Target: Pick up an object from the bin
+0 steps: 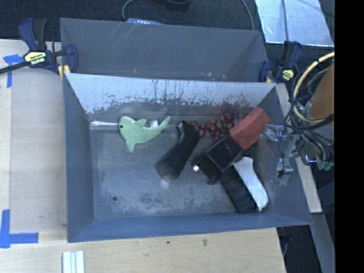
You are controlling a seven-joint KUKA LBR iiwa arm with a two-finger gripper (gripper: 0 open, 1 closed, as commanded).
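My gripper (282,152) is at the bin's right wall, above the sloping side and just right of the things on the floor. Closest to it is a red-brown block (249,128), tilted and leaning on a black boxy object (219,158). Below these lies a brush (247,187) with a white handle and black bristles, its upper end near the gripper. Nothing is visible in the gripper.
A black angled piece (179,151) lies mid-floor. A green toy whale (142,131) rests at the back left. A cluster of dark red beads (213,127) sits by the back wall. The front left floor is bare.
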